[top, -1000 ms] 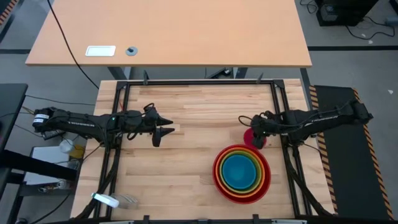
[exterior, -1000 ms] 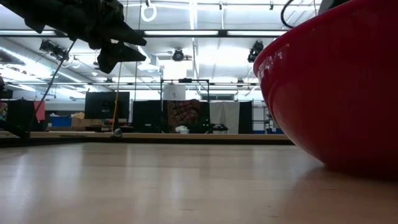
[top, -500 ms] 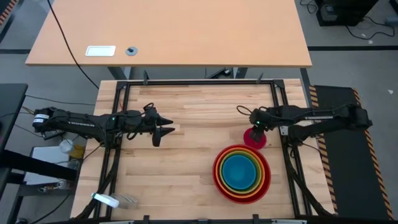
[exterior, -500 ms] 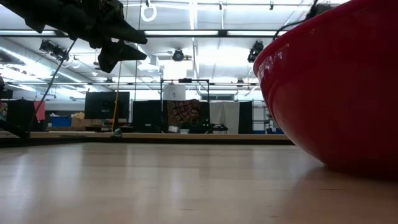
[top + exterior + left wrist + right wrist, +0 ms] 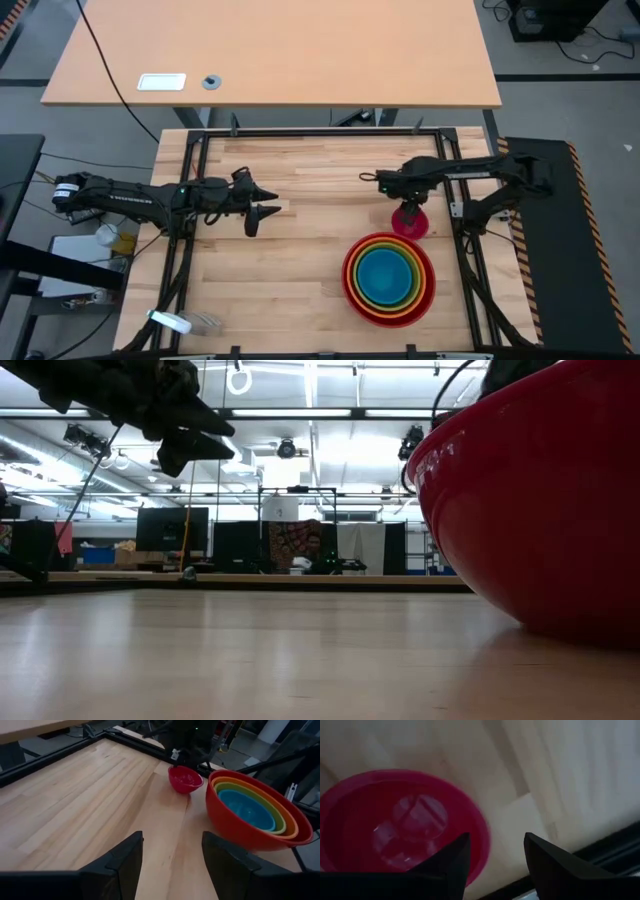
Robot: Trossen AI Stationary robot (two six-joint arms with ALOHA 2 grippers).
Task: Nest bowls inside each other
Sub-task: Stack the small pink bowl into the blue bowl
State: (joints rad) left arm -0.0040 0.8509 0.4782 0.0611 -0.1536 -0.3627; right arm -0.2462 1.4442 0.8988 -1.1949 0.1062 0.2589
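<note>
The small magenta-pink bowl (image 5: 410, 222) stands upright on the wooden table (image 5: 300, 270), just beyond the nested stack (image 5: 389, 278) of red, orange, green and blue bowls. My right gripper (image 5: 409, 206) hangs over the pink bowl and points down. It is open (image 5: 495, 865), with one finger over the bowl's rim (image 5: 482, 837) and the other outside it. My left gripper (image 5: 262, 208) waits open over the table's left half. In its wrist view (image 5: 172, 865) the pink bowl (image 5: 185, 778) and the stack (image 5: 255, 810) lie ahead.
A black frame (image 5: 300, 134) runs round the table's edges. In the low view the red bowl's wall (image 5: 540, 500) fills the right side. Bare wood lies between the two arms. A second desk (image 5: 270, 50) stands beyond the far edge.
My right gripper has stayed over the pink bowl and tipped from slanting to pointing almost straight down. The pink bowl and the stack have stayed where they were.
</note>
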